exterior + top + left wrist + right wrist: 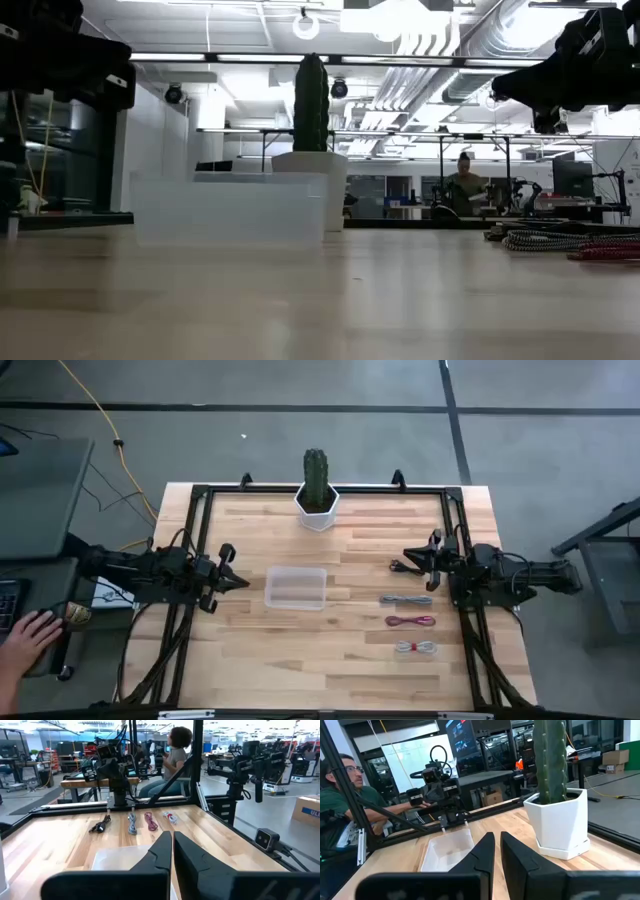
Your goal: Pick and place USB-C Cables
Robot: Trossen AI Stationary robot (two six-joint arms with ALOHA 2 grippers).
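Four small cable bundles lie in a row on the table's right half: black (401, 567), grey (405, 600), dark red (411, 621) and whitish (415, 648). The left wrist view shows them too: black (100, 825), grey (132, 824), dark red (150, 821), whitish (170, 816). My right gripper (410, 556) (497, 845) is shut and hovers well above the table, near the black bundle. My left gripper (236, 579) (172, 845) is shut and raised, left of a clear container (296, 587).
The clear plastic container (230, 208) sits at the table's middle. A cactus in a white pot (318, 498) stands at the far edge. A black frame (200, 495) runs around the table. A person's hand (35, 630) rests beyond the left edge.
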